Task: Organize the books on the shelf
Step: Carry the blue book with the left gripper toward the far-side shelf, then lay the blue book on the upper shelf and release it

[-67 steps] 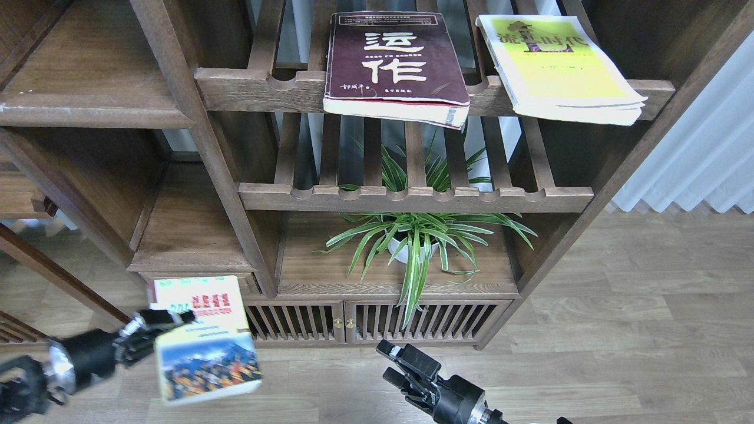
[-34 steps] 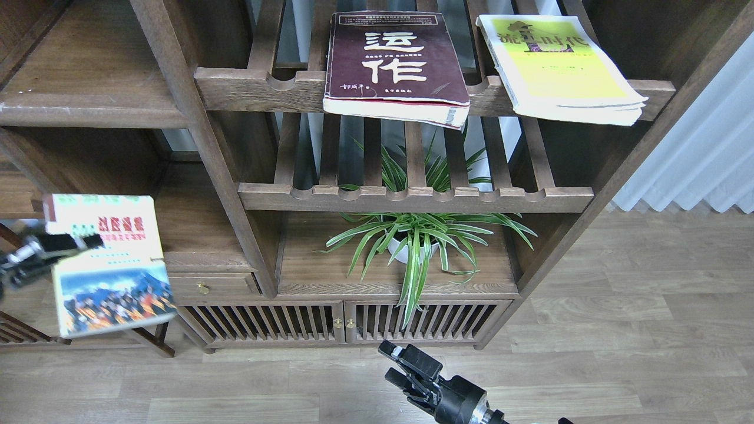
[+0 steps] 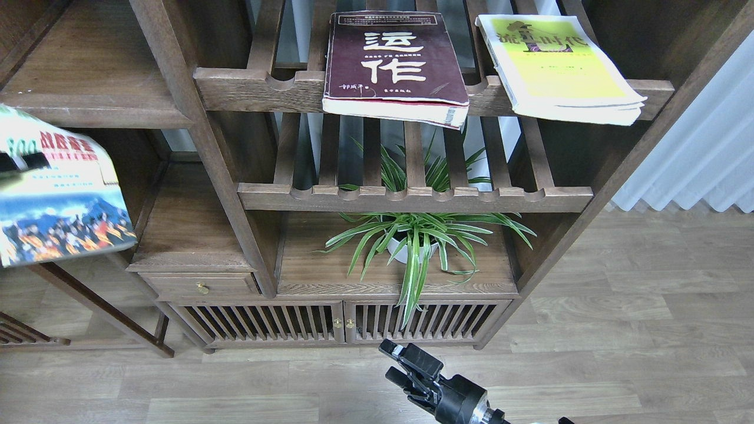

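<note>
The small "300" book (image 3: 59, 194) was held at the far left edge by a barely visible left gripper (image 3: 20, 162), below the solid shelf (image 3: 94, 109). The right gripper's (image 3: 406, 362) fingers were open.

Left pincer (image 3: 23, 162) barely visible at left edge, right pincer (image 3: 406, 362) low, fingers slightly apart

Two books (image 3: 396, 65) on slatted rack (image 3: 265, 88)

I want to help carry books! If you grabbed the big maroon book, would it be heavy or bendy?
The maroon book looks thick, so it is probably heavy for a paperback. Its lower corner pages look curled, so the cover likely bends rather than staying stiff. It overhangs the slatted rack, so a push from behind might slide it off.
</note>
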`<state>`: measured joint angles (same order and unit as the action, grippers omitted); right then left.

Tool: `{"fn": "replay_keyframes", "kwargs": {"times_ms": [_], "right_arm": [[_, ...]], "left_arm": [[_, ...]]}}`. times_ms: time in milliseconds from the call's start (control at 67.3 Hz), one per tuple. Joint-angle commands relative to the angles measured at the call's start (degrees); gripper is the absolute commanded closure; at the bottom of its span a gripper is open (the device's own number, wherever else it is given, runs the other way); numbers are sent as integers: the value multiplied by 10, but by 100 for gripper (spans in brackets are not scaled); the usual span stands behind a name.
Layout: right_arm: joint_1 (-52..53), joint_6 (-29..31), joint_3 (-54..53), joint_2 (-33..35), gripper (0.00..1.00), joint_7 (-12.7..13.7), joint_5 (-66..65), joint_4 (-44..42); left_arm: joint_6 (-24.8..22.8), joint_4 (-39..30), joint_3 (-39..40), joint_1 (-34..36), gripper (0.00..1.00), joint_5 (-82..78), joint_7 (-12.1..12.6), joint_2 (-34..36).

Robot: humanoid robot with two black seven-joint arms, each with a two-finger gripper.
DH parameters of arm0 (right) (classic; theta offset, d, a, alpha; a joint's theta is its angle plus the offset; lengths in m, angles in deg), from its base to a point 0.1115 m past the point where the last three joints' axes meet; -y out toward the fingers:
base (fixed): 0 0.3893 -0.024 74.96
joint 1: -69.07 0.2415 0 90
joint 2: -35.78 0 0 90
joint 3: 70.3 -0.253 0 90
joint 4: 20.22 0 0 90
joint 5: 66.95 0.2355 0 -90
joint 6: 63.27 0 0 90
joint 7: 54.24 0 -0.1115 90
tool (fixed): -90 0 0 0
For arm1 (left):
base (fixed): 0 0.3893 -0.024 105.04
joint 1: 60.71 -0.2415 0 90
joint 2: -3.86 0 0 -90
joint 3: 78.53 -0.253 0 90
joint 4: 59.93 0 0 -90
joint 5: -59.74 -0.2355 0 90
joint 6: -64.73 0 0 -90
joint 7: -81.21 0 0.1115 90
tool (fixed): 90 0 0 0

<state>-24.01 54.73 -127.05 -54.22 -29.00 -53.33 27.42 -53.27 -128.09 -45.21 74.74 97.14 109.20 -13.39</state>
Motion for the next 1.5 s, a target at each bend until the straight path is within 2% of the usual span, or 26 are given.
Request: {"fn": "replay_keyframes", "kwargs": {"times_ms": [0, 356, 535, 564, 832, 1188, 1247, 1485], "right_arm": [[0, 0, 0, 0, 1, 0, 0, 0], [-1, 0, 0, 0, 1, 0, -1, -4], [-1, 0, 0, 0, 1, 0, 0, -7], [-1, 0, 0, 0, 1, 0, 0, -6], [-2, 0, 0, 0, 1, 0, 0, -6], [-6, 0, 0, 0, 1, 0, 0, -5], [-8, 0, 0, 0, 1, 0, 0, -5], [-8, 0, 1, 0, 1, 0, 0, -5]], "left_arm": [[0, 3, -4, 33, 96, 0, 0, 2], [0, 39, -6, 96, 96, -1, 0, 1], [0, 86, -8, 123, 96, -9, 0, -10], [0, 109, -9, 130, 96, -19, 0, -38], [0, 167, -11, 151, 96, -48, 0, -113], [0, 247, -39, 228, 96, -70, 0, -182], [0, 281, -53, 250, 96, -69, 0, -203], [0, 348, -54, 269, 96, -68, 0, -256]]}}
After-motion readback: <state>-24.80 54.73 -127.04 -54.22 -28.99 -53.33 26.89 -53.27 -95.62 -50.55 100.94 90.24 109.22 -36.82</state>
